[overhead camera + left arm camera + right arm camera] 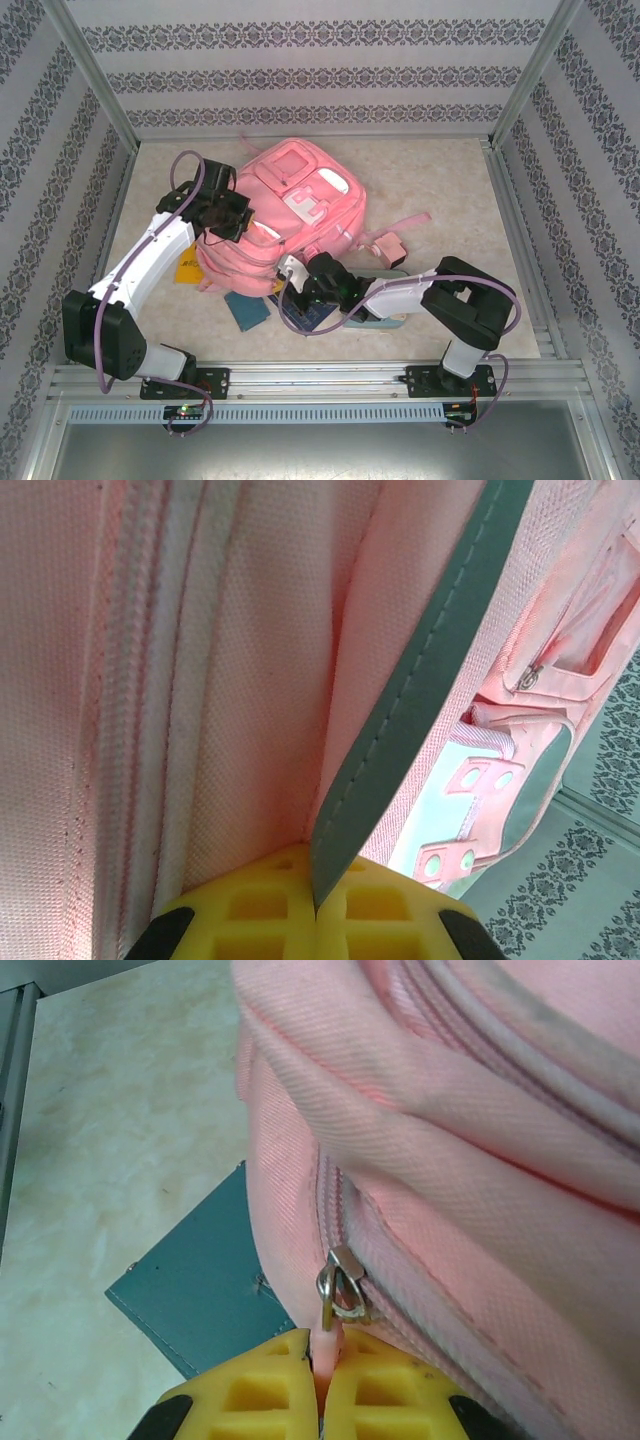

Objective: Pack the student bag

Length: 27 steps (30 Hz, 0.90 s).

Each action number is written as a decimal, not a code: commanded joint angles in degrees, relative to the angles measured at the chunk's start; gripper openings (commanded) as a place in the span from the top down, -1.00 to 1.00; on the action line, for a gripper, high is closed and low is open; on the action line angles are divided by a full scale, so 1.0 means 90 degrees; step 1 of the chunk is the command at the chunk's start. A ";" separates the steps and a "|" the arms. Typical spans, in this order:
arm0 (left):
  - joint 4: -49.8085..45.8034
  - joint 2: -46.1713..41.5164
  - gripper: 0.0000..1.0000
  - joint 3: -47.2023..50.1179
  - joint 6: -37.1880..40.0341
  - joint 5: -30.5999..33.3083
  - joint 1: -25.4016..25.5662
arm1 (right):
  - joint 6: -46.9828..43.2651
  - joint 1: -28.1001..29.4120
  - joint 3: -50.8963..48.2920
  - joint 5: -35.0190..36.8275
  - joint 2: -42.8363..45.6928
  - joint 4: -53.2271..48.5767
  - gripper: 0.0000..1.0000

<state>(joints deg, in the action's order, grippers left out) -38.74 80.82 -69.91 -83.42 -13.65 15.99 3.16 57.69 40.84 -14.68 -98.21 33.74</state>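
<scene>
Right arm on the zip, left arm holding the side.

The large pink fabric backpack [300, 200] lies mid-table, its long axis running away from the arm bases. At its near end the right gripper [322, 1360] is pinched together on the pull of the small metal zip slider [342, 1285]. The left gripper [317, 905] is clamped on a pale grey trim strip [430, 680] at the bag's left side, probably to brace it.
</scene>
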 commanded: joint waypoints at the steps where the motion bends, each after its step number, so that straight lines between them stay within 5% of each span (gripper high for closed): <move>1: 0.0742 0.0065 1.00 0.0146 -0.0005 -0.0183 0.0282 | 0.0099 0.0201 0.0435 -0.0370 -0.0065 0.0321 1.00; 8: 0.0961 0.0280 1.00 0.0365 0.0110 -0.0288 0.0424 | 0.0505 0.0228 0.1153 -0.0713 -0.0519 -0.0036 0.86; 15: 0.0894 0.0222 1.00 0.0525 0.0456 -0.0197 0.0356 | 0.0479 0.0287 0.1096 -0.1009 -0.0340 -0.0196 0.13; 17: 0.0959 0.0213 1.00 0.0602 0.0659 -0.0256 0.0319 | 0.0429 0.0280 0.0982 -0.1116 -0.0130 -0.0265 0.05; 22: 0.0818 0.0063 1.00 0.0600 0.1655 -0.0348 0.0169 | 0.0724 0.0179 0.0653 -0.0590 0.0845 -0.0767 0.22; 27: 0.0547 -0.0099 0.95 0.0433 0.2592 -0.0367 0.0108 | 0.1638 -0.0711 0.1099 -0.0323 0.1738 -0.2779 0.62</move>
<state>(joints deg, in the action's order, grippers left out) -33.04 82.11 -64.40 -67.92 -15.07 17.50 13.06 55.37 48.58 -20.03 -85.58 19.05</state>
